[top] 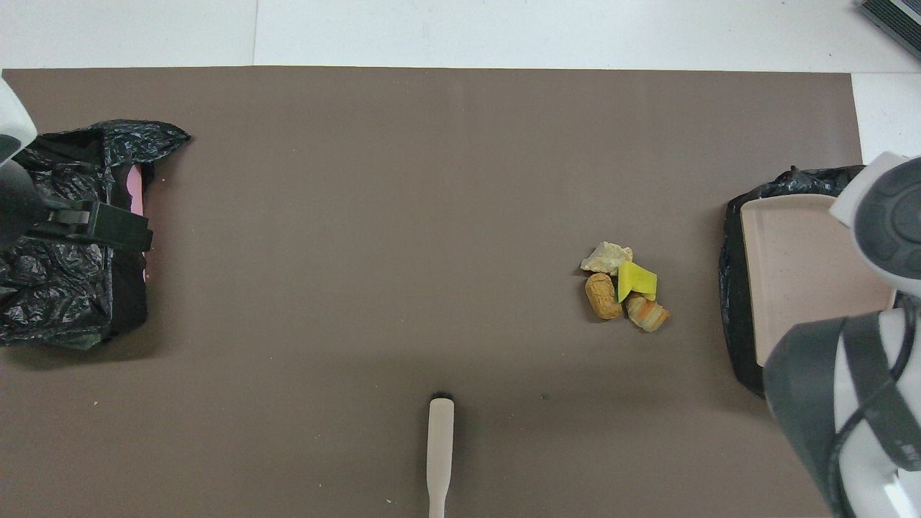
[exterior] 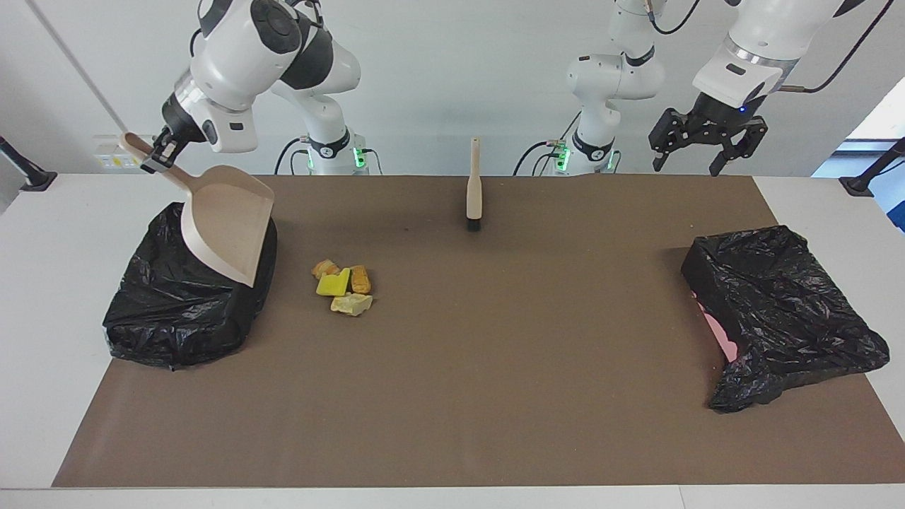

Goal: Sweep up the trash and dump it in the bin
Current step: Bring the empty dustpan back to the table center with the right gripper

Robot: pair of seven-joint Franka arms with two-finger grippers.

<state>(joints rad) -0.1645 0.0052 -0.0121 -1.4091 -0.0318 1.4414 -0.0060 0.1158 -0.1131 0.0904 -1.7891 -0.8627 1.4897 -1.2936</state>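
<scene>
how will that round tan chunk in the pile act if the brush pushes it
The round tan chunk looks barrel-shaped, so it may roll rather than slide. It seems spongy and small, so probably light and easily flicked. It touches the yellow chunk, which would likely shift with it.

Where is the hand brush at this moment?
The hand brush lies untouched at the robots' edge of the mat, midway between both arms' bases, nearer the robots than the trash pile.

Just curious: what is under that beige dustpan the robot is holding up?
A bin lined with a black plastic bag sits under the beige dustpan, which the right gripper holds. The pan covers the bin's inside, so any contents are hidden.
</scene>
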